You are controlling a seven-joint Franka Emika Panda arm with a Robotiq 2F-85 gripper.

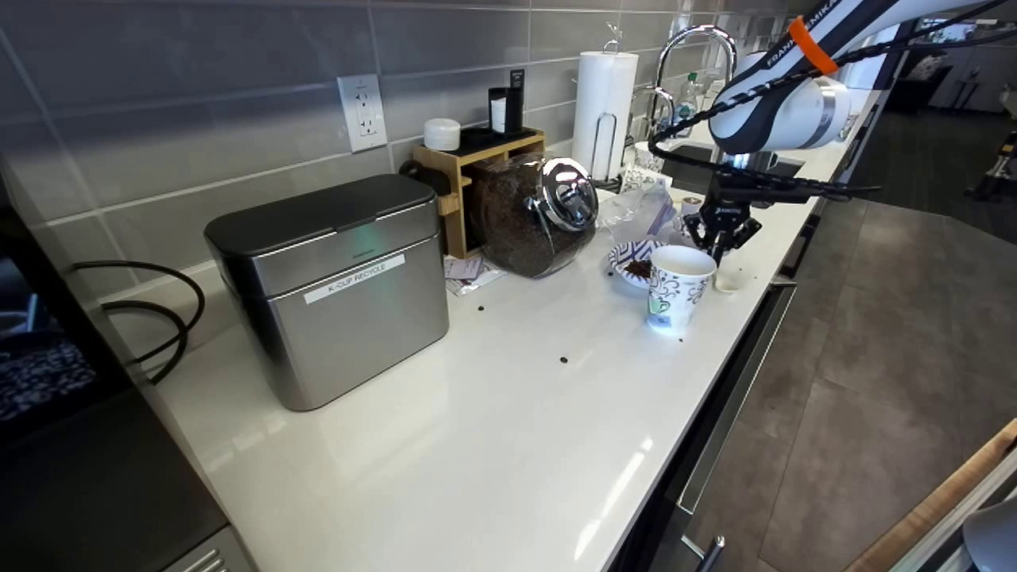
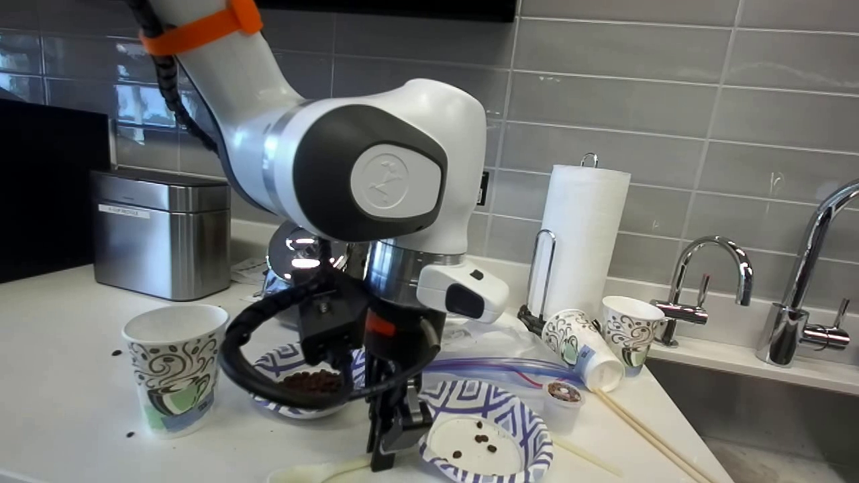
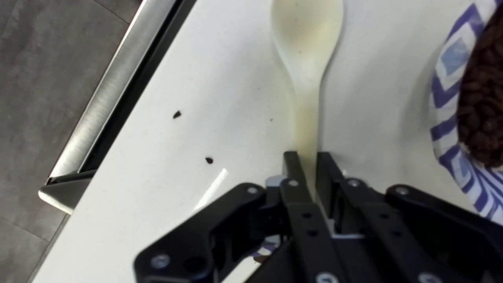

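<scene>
My gripper is shut on the handle of a pale cream spoon, with a finger on each side. The spoon lies at the counter surface, bowl end pointing away from the fingers; it also shows in both exterior views. The gripper points down in both exterior views. A patterned paper bowl of dark beans is beside the spoon; it also shows in an exterior view. A similar bowl with several loose beans stands on the gripper's other side. A patterned paper cup stands nearby, upright.
The counter's front edge runs close to the spoon. A steel bin, a tilted glass jar and a paper towel roll stand along the wall. More cups, chopsticks and a sink are at the far side.
</scene>
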